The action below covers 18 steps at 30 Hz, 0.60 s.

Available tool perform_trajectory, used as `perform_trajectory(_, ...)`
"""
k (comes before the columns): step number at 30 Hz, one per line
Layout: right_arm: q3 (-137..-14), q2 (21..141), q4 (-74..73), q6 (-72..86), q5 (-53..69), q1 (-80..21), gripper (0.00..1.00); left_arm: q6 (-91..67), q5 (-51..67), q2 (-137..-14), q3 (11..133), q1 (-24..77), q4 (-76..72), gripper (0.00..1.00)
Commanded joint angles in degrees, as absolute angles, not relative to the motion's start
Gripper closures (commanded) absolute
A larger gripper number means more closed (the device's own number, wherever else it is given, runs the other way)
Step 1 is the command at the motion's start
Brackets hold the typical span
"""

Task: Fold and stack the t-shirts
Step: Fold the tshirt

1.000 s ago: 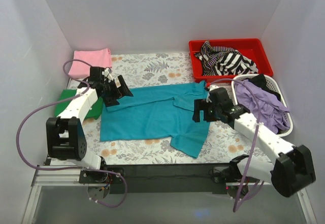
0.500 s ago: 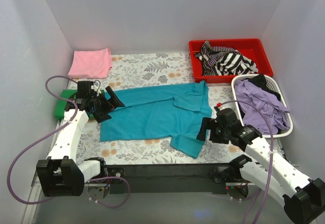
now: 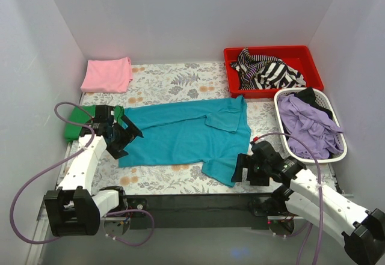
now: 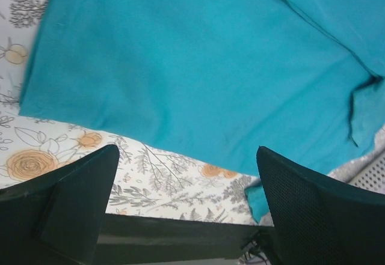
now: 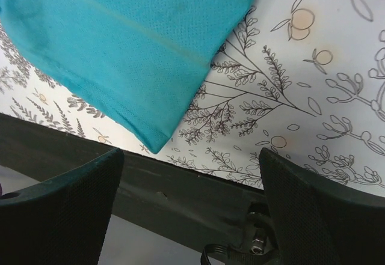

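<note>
**Ana:** Where is the left gripper [image 3: 122,136]?

**Ben:** At the left end of the teal short-sleeved cloth t-shirt [image 3: 180,134], with its jaws spread wide and nothing between them. In its wrist view the black fingers [image 4: 72,202] frame the shirt's near edge and the floral-printed tablecloth [image 4: 54,151] beneath. Whether the tips touch the cloth I cannot tell.

**Ana:** And the right gripper [image 3: 243,169]?

**Ben:** Its jaws are fully apart too, and it holds nothing. It sits just beside the shirt's near right corner. Its wrist camera shows that teal corner ahead of the fingers [image 5: 66,208], with bare floral cloth to the right and the black table edge [image 5: 174,193] below.

**Ana:** How does the teal shirt lie?

**Ben:** Spread sideways across the middle of the table, mostly flat, with one sleeve poking toward the near edge (a crease runs through the far part).

**Ana:** The other shirts?

**Ben:** The light pink folded cloth t-shirt [image 3: 108,74] lies in the far left corner, well apart from the teal one. The green cloth t-shirt [image 3: 74,125] sits at the left edge, just beside the left arm and partly hidden by it.

**Ana:** And on the right?

**Ben:** A red rectangular plastic tray [image 3: 314,67] holds a black-and-white striped garment [image 3: 264,71]. Nearer, a white oval plastic basket [image 3: 340,152] holds a purple garment [image 3: 310,124].
</note>
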State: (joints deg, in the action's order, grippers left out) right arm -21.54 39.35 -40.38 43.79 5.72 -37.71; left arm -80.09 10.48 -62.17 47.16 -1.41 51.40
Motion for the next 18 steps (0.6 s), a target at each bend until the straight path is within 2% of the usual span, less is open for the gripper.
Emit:
perform_trajectory(1, -20.92, 42.09, -37.10, 45.61, 6.15, -40.33, 0.02, -82.96, 4.13, -63.89, 43.61, -1.67, 53.70, 0.02)
perform_trajectory(8, -23.29, 48.33, -32.97, 44.12, 2.37, -42.28, 0.02, -86.65, 4.66, -67.06, 40.52, -0.88, 51.50, 0.02)
perform_trajectory(10, -23.99, 49.56, -31.82, 43.16, 2.72, -42.36, 0.01, -90.69, 9.13, -65.75, 38.86, -0.79, 50.63, 0.02)
perform_trajectory(16, -26.45, 51.33, -30.59, 38.94, 0.71, -42.36, 0.02, -100.26, -1.91, -58.73, 34.28, 2.28, 53.26, 0.02)
perform_trajectory(18, -25.85, 51.85, -28.49, 38.15, 0.70, -42.36, 0.02, -101.42, -2.11, -57.84, 33.49, 2.37, 53.35, 0.02)
